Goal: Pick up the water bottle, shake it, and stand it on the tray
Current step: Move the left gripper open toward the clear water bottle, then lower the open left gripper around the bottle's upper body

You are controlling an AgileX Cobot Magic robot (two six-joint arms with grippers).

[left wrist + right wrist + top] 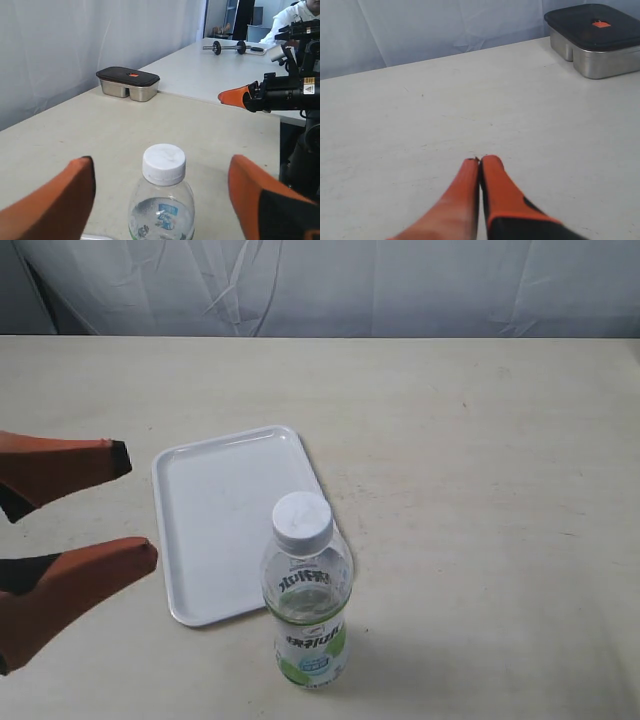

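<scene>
The water bottle (306, 595) stands upright on the table, clear with a white cap and a white-and-green label, just off the tray's near right corner. The white tray (205, 520) lies flat and holds nothing. My left gripper (138, 508) is open at the left of the exterior view, its orange fingers well apart, left of the tray and clear of the bottle. In the left wrist view the bottle (162, 200) stands ahead between the spread fingers of the left gripper (161, 187). My right gripper (480, 161) is shut on nothing, over bare table, and also shows far off (231, 95).
A steel lunch box with a dark lid (128, 82) (594, 39) sits near the table's far edge. A second table behind carries a dumbbell (229, 47). A pale curtain hangs behind the table.
</scene>
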